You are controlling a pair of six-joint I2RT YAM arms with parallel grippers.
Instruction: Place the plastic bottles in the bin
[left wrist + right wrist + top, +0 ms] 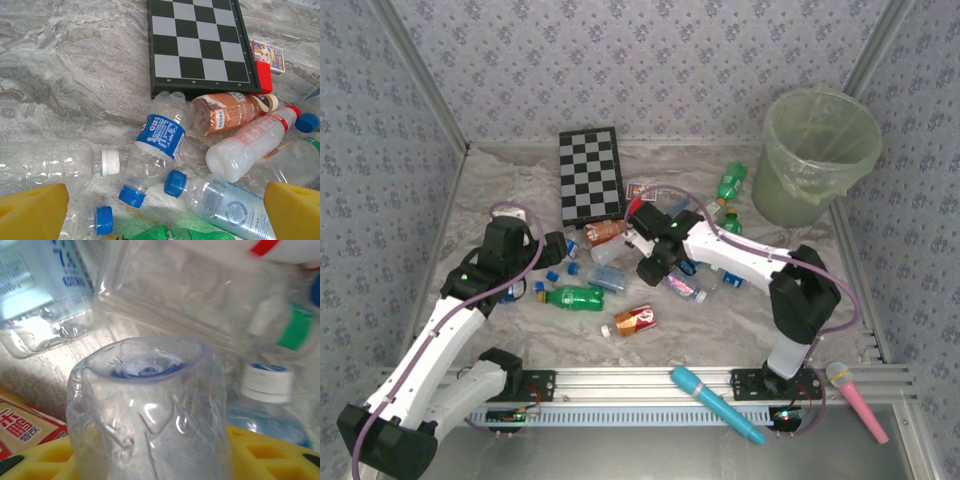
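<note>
The right gripper (pixel 653 262), jaws partly closed, grips a clear bottle (pixel 150 410) whose base faces the wrist camera, at the centre of the marbled table (pixel 520 180). The left gripper (pixel 558 250) hangs fully open and empty above the scattered plastic bottles (pixel 160 145), beside a chessboard (pixel 590 175). The bag-lined bin (pixel 790 195) stands in the far right corner.

The overhead view looks from the near side over the whole desk (pixel 720 320), sharing the chessboard (pixel 590 175) and bottle heap (pixel 610 278) with the close left-wrist view, while the right-wrist view sits almost against one clear bottle (pixel 150 410).
</note>
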